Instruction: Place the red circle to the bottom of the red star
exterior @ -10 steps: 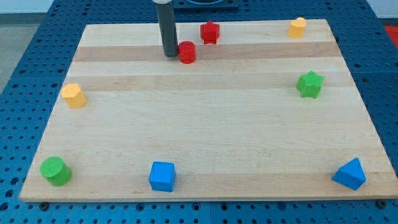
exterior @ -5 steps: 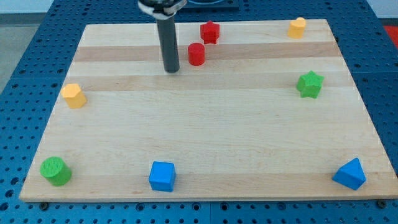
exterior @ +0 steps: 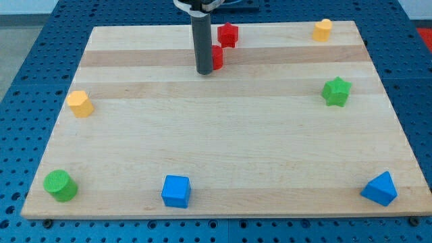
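Observation:
The red star [exterior: 228, 34] lies near the board's top edge, a little right of the middle. The red circle [exterior: 217, 57] stands just below it and slightly to the left, partly hidden behind my dark rod. My tip [exterior: 204, 71] rests on the board right against the circle's left lower side; whether it touches the circle I cannot tell.
A yellow block [exterior: 322, 30] sits at the top right, a green star [exterior: 335, 92] at the right, a blue block [exterior: 379, 188] at the bottom right, a blue cube [exterior: 176, 191] at the bottom, a green cylinder [exterior: 59, 185] at the bottom left, and a yellow block [exterior: 79, 104] at the left on the wooden board [exterior: 223, 135].
The red circle moved a little right to below the red star. My tip pulled down, then came right to the circle's left side.

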Tool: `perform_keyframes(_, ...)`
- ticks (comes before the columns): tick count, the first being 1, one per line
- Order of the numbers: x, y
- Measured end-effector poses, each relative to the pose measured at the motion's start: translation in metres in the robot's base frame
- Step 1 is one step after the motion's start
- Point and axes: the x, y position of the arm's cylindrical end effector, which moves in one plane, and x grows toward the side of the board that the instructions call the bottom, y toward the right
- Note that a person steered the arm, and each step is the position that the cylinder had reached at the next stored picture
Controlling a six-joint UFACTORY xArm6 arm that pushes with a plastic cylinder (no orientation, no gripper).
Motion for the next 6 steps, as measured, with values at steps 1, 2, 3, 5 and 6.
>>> perform_keyframes(1, -0.006, 0.0)
perform_keyframes(2, -0.011, 0.007)
perform_keyframes(3, -0.011, 0.013)
perform_keyframes(5, -0.014, 0.02)
perform_keyframes(6, -0.016, 0.03)
